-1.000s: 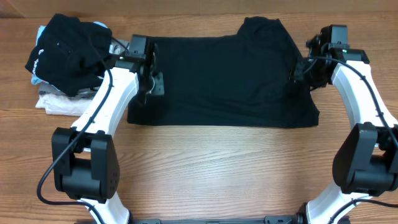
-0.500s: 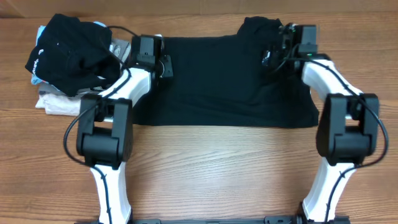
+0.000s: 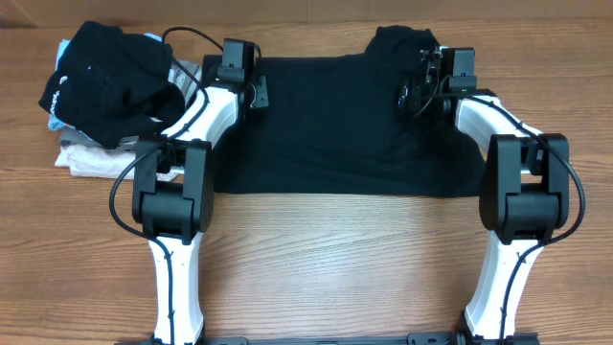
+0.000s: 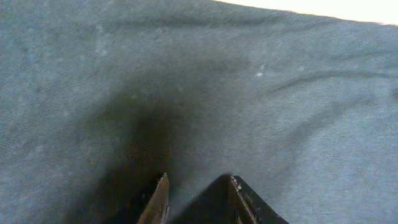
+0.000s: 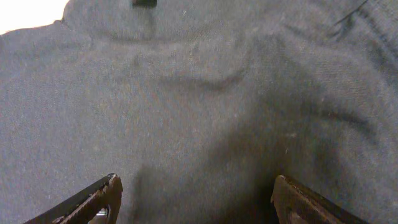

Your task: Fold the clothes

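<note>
The clothes, a plain black T-shirt (image 3: 335,125), lie spread flat across the back half of the table, with one sleeve bunched at the top right (image 3: 402,43). My left gripper (image 3: 256,93) hangs over the shirt's upper left part. In the left wrist view it (image 4: 198,180) is open by a narrow gap, and only flat fabric (image 4: 205,81) shows below it. My right gripper (image 3: 412,96) is over the upper right part of the shirt. Seen from its own wrist, it (image 5: 196,182) stands wide open just above lightly wrinkled fabric (image 5: 205,93), holding nothing.
A pile of other garments sits at the back left: a black one with white lettering (image 3: 101,72) on top of grey and cream-white ones (image 3: 86,158). Bare wooden table (image 3: 335,259) lies in front of the shirt, between the two arm bases.
Both grippers have moved inward from the shirt's side edges onto its upper part. The right gripper has opened wider.
</note>
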Robot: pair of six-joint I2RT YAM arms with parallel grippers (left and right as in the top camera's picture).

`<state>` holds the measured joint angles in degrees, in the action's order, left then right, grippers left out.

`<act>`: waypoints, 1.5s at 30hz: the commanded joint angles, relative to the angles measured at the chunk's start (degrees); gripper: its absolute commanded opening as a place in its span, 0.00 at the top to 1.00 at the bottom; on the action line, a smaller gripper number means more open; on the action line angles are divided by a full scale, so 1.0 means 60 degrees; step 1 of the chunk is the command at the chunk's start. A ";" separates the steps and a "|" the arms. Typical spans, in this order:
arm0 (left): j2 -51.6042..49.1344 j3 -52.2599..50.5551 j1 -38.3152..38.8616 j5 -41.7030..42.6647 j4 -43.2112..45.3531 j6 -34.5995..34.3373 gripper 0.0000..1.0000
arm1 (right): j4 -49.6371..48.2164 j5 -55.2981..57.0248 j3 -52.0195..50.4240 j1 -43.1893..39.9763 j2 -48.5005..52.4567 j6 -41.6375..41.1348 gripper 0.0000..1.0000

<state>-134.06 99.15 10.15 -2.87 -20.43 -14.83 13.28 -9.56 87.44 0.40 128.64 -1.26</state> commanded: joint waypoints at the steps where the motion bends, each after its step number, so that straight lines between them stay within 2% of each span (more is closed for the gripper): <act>1: -0.0200 0.0146 0.0029 -0.0459 -0.0091 0.0117 0.65 | -0.0047 0.0193 0.0117 -0.0025 0.0033 0.0040 0.18; 6: -0.0266 0.0146 0.0029 -0.0331 -0.0739 0.0117 0.65 | 0.0401 0.0197 0.0117 -0.0025 0.0047 0.0025 0.18; 18: -0.0809 0.0113 0.0047 -0.0251 -0.3923 0.0117 0.64 | 0.3497 0.1016 0.0117 -0.0266 0.0047 -0.0153 0.14; 24: -0.1443 0.0084 0.0062 -0.0004 -0.4980 0.0091 0.76 | 0.5085 0.1005 0.0109 -0.0845 0.0047 -0.0415 0.14; 29: -0.1443 0.0131 0.0062 0.0022 -0.5213 0.0080 0.78 | 0.5391 0.0831 0.0113 -0.1038 0.0040 -0.0539 0.15; 36: -0.1443 0.0783 0.0062 0.0168 -0.6470 0.0080 0.78 | 0.6113 0.0838 0.0113 -0.1045 0.0029 -0.0914 0.20; 45: -0.1443 0.0911 0.0069 0.0219 -0.6859 0.0080 0.81 | 0.6422 0.0794 0.0113 -0.1286 -0.0146 -0.1406 0.21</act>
<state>-135.28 108.44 10.52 -1.80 -58.59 -14.61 49.65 -7.22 91.50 -4.62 124.77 -6.90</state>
